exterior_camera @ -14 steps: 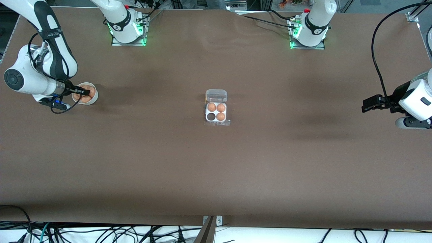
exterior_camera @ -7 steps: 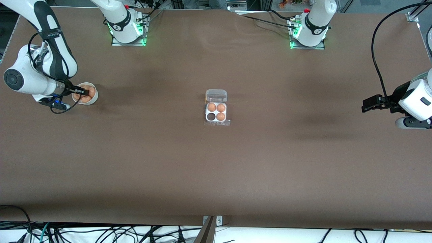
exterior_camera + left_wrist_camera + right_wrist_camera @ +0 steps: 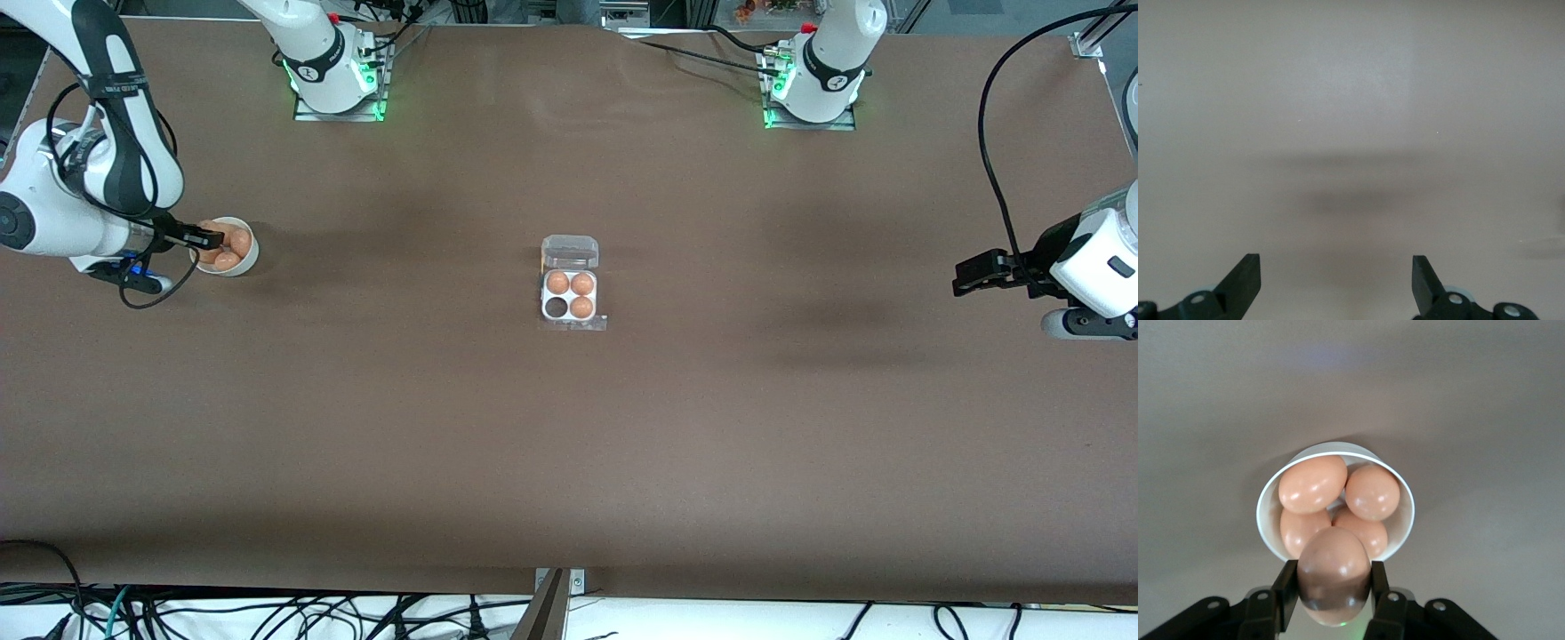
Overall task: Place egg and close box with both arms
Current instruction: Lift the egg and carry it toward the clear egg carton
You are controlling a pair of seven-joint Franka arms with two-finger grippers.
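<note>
My right gripper is shut on an orange-brown egg and holds it just above the round white bowl at the right arm's end of the table. In the right wrist view the bowl's rim shows with several more eggs in it. The box sits at the table's middle, its clear lid open; three cups hold eggs and one cup is empty. My left gripper is open and empty, waiting over bare table at the left arm's end; its fingertips show over plain tabletop.
The brown table is wide around the box. The arm bases stand along the table's edge farthest from the camera. Cables hang below the near edge.
My right gripper has lifted the egg out of the bowl and drawn back a little toward the table's end. The left arm has not moved.
</note>
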